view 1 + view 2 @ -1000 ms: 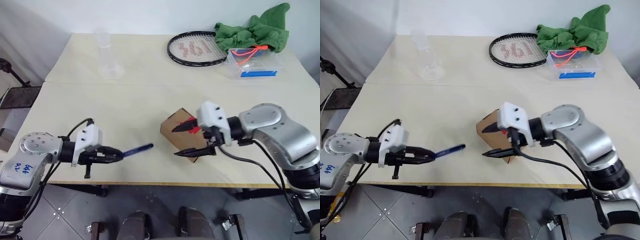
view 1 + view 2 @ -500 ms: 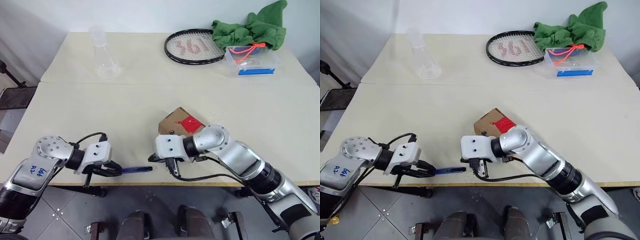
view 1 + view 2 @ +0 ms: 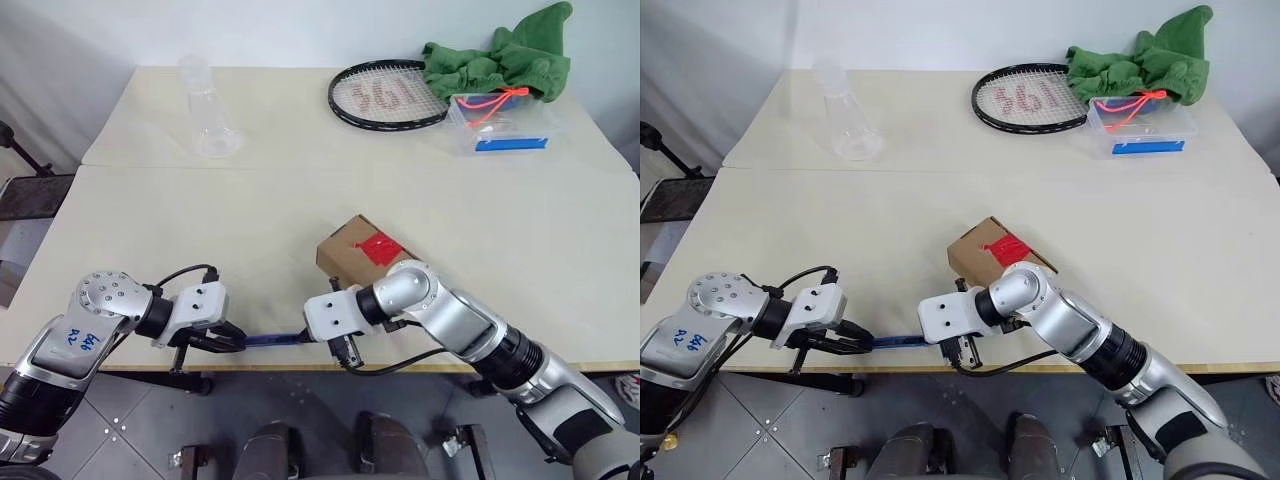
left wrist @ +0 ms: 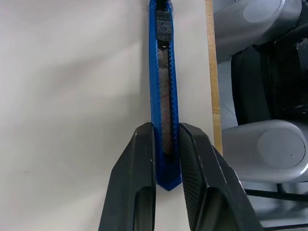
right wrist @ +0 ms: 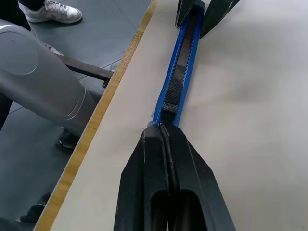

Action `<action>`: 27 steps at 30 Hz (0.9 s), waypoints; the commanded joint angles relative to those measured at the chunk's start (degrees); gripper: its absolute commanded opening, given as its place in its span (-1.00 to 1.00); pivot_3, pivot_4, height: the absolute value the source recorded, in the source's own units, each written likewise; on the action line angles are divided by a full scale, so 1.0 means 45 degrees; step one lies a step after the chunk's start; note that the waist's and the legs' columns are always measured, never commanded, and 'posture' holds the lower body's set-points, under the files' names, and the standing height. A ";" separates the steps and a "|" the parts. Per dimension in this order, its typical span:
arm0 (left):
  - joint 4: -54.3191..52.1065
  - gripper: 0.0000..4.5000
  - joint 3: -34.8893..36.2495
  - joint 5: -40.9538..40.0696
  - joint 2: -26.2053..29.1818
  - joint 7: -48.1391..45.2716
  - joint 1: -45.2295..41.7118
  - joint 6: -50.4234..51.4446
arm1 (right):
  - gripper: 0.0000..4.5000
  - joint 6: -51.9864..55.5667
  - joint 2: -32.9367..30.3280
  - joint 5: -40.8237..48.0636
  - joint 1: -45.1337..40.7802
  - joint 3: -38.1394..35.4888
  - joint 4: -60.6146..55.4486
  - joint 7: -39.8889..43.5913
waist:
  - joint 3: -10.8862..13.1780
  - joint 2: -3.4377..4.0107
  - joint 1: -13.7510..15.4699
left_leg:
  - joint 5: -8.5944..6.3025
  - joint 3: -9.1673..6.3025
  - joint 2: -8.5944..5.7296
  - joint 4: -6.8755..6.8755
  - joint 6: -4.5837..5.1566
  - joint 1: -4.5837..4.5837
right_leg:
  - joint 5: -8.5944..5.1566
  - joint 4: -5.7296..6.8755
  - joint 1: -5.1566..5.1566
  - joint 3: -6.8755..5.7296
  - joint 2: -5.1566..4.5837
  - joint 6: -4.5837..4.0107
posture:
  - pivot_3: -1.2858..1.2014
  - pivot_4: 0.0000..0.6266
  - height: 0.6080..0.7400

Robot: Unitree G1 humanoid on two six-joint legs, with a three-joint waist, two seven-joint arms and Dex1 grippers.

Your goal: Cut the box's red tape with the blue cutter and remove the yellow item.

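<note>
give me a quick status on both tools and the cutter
Left tool shut on blue cutter. Right tool shut at cutter's tip. Red tape uncut on box.

We note the blue cutter (image 4: 163, 91) lying flat along the surface's near edge, pinched at one end by jaws, while the box (image 3: 362, 253), brown and closed, sits just behind with the red tape (image 3: 380, 246) intact across its top.

On the far surface (image 3: 300, 190): a clear flask (image 3: 208, 108) at left, a racket (image 3: 388, 97), a green cloth (image 3: 505, 55) and a clear container (image 3: 500, 121) at right.
</note>
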 commanded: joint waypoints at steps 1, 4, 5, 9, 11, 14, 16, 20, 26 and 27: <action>-0.0356 -0.81 -0.0107 -0.0090 -0.0192 0.0030 0.0045 -0.0087 | -0.99 -0.0320 0.0537 -0.0482 0.0008 0.0439 0.0630 0.0044 | 0.0000 0.0000 0.0022 | 0.0000 0.0000 -0.0001 0.0001 0.0000 0.0000 | 0.0000 0.0001 0.0000 0.0000 0.0000 0.0000 | 0.03 -0.52 1.00; -0.0486 -0.81 -0.0096 -0.0112 -0.0210 0.0007 0.0139 -0.0053 | -0.99 -0.0594 0.1269 -0.0713 -0.0157 0.0529 0.1295 -0.0074 | -0.0004 -0.0005 0.0012 | 0.0000 -0.0004 -0.0008 0.0003 0.0001 0.0003 | 0.0000 0.0011 0.0004 0.0003 -0.0003 0.0000 | 0.03 -0.52 1.00; -0.0491 -0.81 -0.0097 -0.0100 -0.0218 0.0016 0.0147 -0.0061 | -0.99 -0.0655 0.1492 -0.0762 -0.0205 0.0534 0.1473 -0.0097 | -0.0004 -0.0005 0.0011 | 0.0000 -0.0004 -0.0007 0.0002 0.0000 0.0009 | 0.0000 0.0014 0.0006 0.0003 -0.0003 0.0000 | 0.03 -0.52 1.00; -0.0576 -0.81 -0.0095 -0.0089 -0.0252 0.0041 0.0179 -0.0042 | -0.99 -0.0899 0.2152 -0.1004 -0.0337 0.0581 0.2013 -0.0114 | -0.0004 -0.0005 0.0009 | 0.0000 0.0005 -0.0004 -0.0003 0.0000 0.0058 | -0.0005 0.0070 0.0021 0.0007 -0.0004 -0.0009 | 0.03 -0.52 1.00; -0.0606 -0.81 -0.0091 -0.0075 -0.0265 0.0088 0.0210 -0.0049 | -0.99 -0.1016 0.2523 -0.1072 -0.0413 0.0616 0.2229 -0.0110 | -0.0005 -0.0005 0.0008 | 0.0000 0.0005 -0.0004 -0.0002 -0.0001 0.0065 | -0.0005 0.0078 0.0023 0.0011 -0.0008 -0.0009 | 0.03 -0.52 1.00; -0.0637 -0.81 -0.0075 -0.0093 -0.0349 0.0225 0.0211 0.0027 | -0.99 -0.1095 0.2886 -0.1234 -0.0483 0.0580 0.2476 -0.0234 | -0.0005 -0.0004 0.0004 | -0.0001 0.0006 -0.0005 -0.0005 -0.0002 0.0075 | -0.0007 0.0091 0.0024 0.0016 -0.0008 -0.0012 | 0.03 -0.52 1.00; -0.0692 -0.81 0.0038 -0.0166 -0.0476 0.0418 0.0227 0.0079 | -0.99 -0.0960 0.2985 -0.1221 -0.0447 0.0376 0.2303 -0.0298 | -0.0005 -0.0004 0.0022 | -0.0001 0.0006 -0.0005 -0.0004 -0.0002 0.0077 | -0.0007 0.0095 0.0024 0.0017 -0.0009 -0.0013 | 0.03 -0.52 1.00; -0.0769 -0.81 0.0363 -0.0256 -0.0644 0.0806 0.0309 0.0269 | -0.99 0.0229 0.2739 -0.0567 -0.0446 -0.0815 0.1397 -0.0420 | -0.0005 -0.0005 0.0045 | -0.0001 -0.0003 -0.0016 -0.0001 -0.0001 0.0074 | -0.0007 0.0097 0.0026 0.0020 -0.0019 -0.0013 | 0.03 -0.52 1.00; -0.0247 -0.81 0.1674 -0.0249 -0.1585 0.2142 0.0768 -0.1373 | -0.76 0.6585 0.0579 0.3358 -0.0929 -0.4420 -0.2256 0.0740 | -0.0002 -0.0005 0.0035 | -0.0002 -0.0021 -0.0007 -0.0004 -0.0002 0.0057 | -0.0007 0.0096 0.0015 0.0010 -0.0018 -0.0013 | 0.03 -0.52 1.00; -0.0137 -0.81 0.1759 -0.0192 -0.1667 0.2238 0.0822 -0.1710 | -0.63 0.7578 0.0320 0.3918 -0.1132 -0.4862 -0.2591 0.0693 | -0.0006 -0.0012 0.0019 | -0.0002 -0.0028 -0.0008 -0.0003 -0.0001 0.0052 | -0.0007 0.0095 0.0015 0.0011 -0.0021 -0.0013 | 0.03 -0.52 1.00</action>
